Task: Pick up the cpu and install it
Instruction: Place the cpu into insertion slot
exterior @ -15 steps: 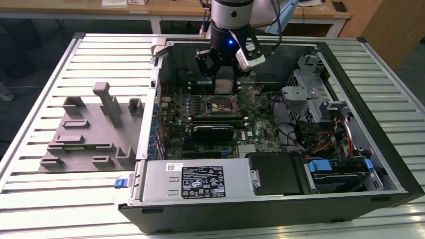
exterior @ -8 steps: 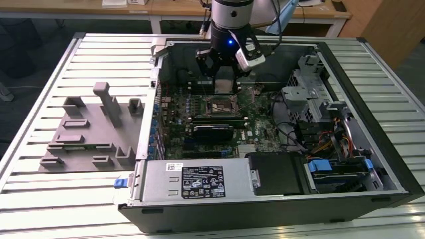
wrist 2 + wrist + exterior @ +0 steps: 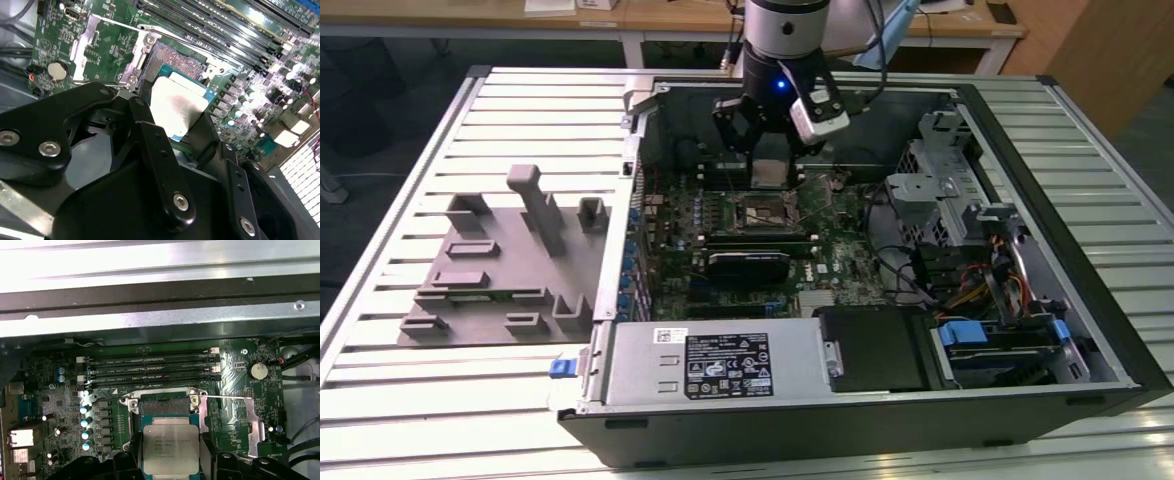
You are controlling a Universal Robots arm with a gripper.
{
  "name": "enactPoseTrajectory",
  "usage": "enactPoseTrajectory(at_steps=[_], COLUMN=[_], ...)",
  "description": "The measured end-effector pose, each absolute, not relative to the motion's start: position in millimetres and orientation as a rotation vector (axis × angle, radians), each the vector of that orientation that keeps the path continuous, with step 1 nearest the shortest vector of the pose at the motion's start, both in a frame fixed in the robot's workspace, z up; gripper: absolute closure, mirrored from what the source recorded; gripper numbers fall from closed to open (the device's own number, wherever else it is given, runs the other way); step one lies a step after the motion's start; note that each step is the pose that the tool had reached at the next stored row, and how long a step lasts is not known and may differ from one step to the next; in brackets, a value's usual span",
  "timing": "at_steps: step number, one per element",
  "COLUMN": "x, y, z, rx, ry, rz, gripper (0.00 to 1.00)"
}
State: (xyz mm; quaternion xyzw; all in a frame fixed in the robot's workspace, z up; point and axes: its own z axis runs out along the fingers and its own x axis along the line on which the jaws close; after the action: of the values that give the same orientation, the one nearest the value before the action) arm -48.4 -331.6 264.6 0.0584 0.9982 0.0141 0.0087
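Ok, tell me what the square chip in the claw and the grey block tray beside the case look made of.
The silvery square cpu, held in the black claw: metal top plate, judging by its dull brushed sheen. The grey block tray: matte, uniform grey, probably plastic, though painted material can't be ruled out.

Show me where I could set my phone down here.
Bare table slats border the grey tray on its far and near sides in the exterior view. Inside the computer case is crowded, most around the gripper holding the cpu.
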Motion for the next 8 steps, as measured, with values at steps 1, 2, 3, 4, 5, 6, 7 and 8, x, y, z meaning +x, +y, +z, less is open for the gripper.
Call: enactPoseTrajectory(at_steps=[1,2,3,4,5,6,7,8], x=[-48.4,-48.4,-48.4,-48.4,-48.4,-48.4,-48.4,-48.4], y=[-331.6,-331.6,-331.6,-331.6,-331.6,-331.6,-331.6,-331.6], z=[264.6,264.6,264.6,264.5,264.5,264.5,264.5,264.5], rx=[0.202,0.22,0.239,0.258,0.278,0.298,0.318,0.337], ry=[3.117,3.116,3.114,3.113,3.111,3.109,3.107,3.104], rz=[0.044,0.043,0.043,0.043,0.043,0.043,0.043,0.042], gripper=[0.46,0.46,0.46,0.46,0.46,0.46,0.46,0.46])
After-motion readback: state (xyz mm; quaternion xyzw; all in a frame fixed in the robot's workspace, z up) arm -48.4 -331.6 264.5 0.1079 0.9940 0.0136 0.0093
